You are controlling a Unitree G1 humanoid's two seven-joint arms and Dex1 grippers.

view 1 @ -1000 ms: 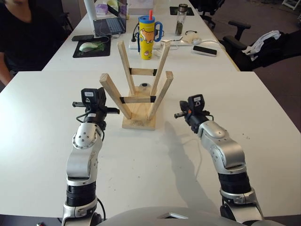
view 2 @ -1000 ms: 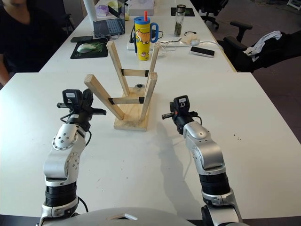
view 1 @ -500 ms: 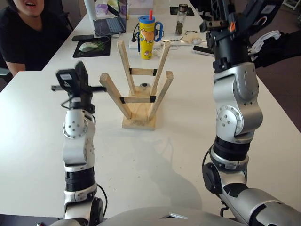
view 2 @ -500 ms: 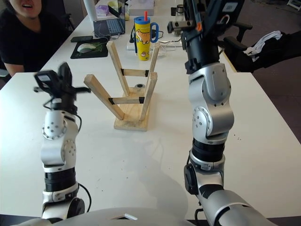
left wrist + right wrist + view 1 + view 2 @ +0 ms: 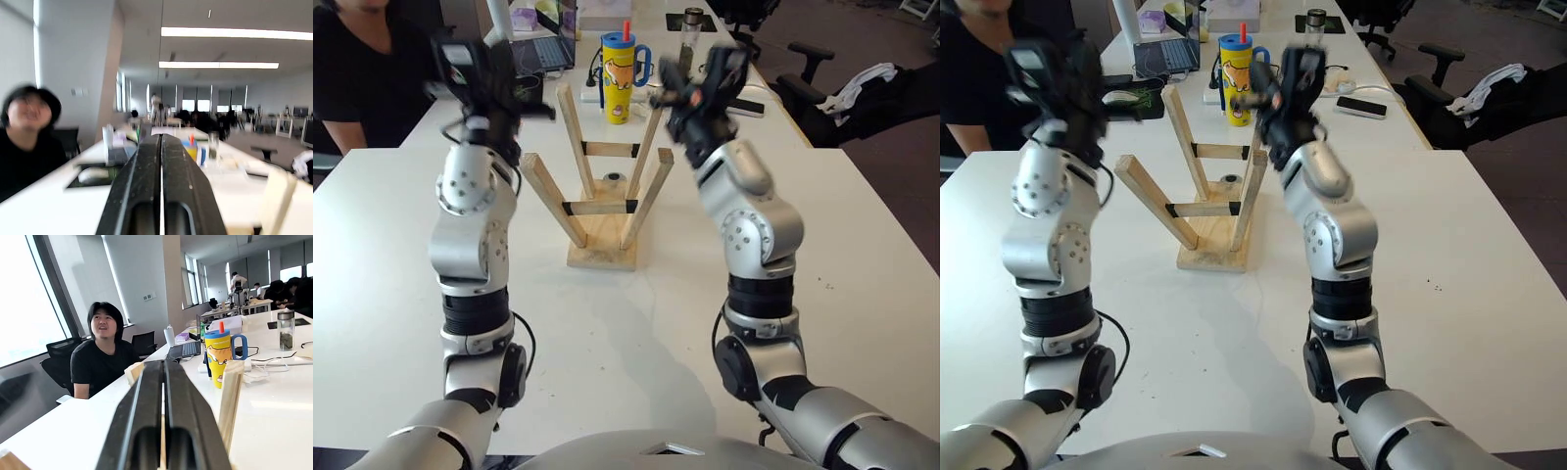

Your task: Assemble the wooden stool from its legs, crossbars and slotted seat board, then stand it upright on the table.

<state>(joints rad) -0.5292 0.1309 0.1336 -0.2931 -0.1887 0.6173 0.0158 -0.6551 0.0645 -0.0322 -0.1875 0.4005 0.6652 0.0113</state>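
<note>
Left eye view, entry: the stool (image 5: pixel 605 191) is seen put together but inverted near the middle of the tabletop (image 5: pixel 401 255). The seat board (image 5: pixel 603 255) lies flat and the four legs point up, joined by an upper crossbar (image 5: pixel 610 149) and a lower crossbar (image 5: pixel 600 207). The near left leg (image 5: pixel 552 199) is splayed outward more than the others.

Left claw (image 5: pixel 161 138): raised high over the tabletop's left side, well apart from the stool. The fingers are pressed together and nothing is held.

Right claw (image 5: pixel 163 363): raised beside the tip of the far right leg (image 5: pixel 656 117). The fingers are likewise closed on nothing. Contact with that leg cannot be confirmed.

Beyond the stool: a yellow cup (image 5: pixel 619 78) and a laptop (image 5: pixel 543 49).

Outstanding: the stool is judged still to need turning over onto its legs.

Hazards noted:
- The far right leg could be struck by the closed right claw if the arm is swung or lowered without being opened. The stool could then be pushed or tipped towards the yellow cup.
- A joint could be pulled loose if the stool is lifted by a single leg, the splayed one above all.
- A slanted leg could slip from a two-finger grip during the turn, and the stool could be dropped on its side.
- The turn could be left skewed if only one side is raised.
</note>
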